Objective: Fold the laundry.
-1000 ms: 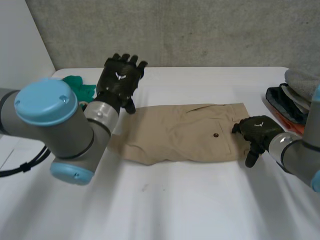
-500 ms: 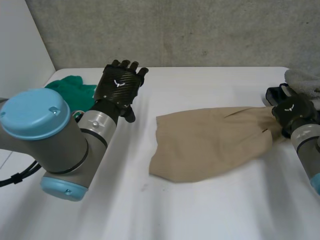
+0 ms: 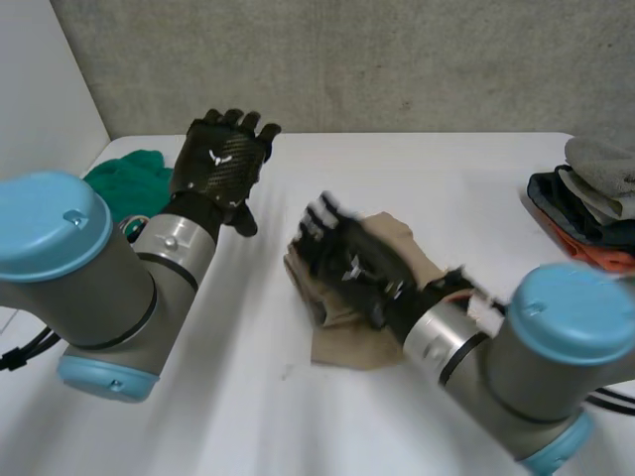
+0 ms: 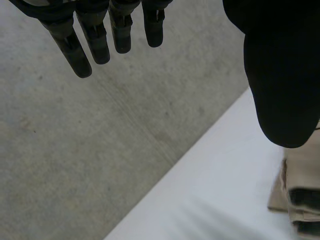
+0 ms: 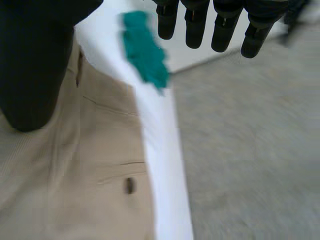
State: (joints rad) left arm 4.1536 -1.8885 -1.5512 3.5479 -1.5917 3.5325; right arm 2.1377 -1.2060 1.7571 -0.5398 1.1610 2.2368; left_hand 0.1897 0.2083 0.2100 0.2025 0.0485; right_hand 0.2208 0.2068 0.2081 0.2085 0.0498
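Tan trousers [image 3: 342, 342] lie folded over into a short bundle in the middle of the white table [image 3: 446, 169]. My right hand [image 3: 352, 263] is spread above the bundle, open, its fingers straight and pointing to the far left. The right wrist view has only the thumb [image 5: 35, 65] over the tan cloth [image 5: 75, 175], with a buttoned pocket under the palm. My left hand [image 3: 223, 159] is raised at the back left, open and holding nothing. Beyond its thumb [image 4: 282, 75], an edge of the tan trousers [image 4: 300, 175] shows.
A green cloth [image 3: 124, 178] lies bunched at the table's far left corner, and past my right hand's fingertips the same green cloth [image 5: 145, 52] shows. A pile of folded clothes [image 3: 595, 193] sits at the right edge. A grey wall stands behind the table.
My right hand pulled the trousers' right end up, swept it left across the table, folding the trousers over, and let go. The left hand barely shifted.
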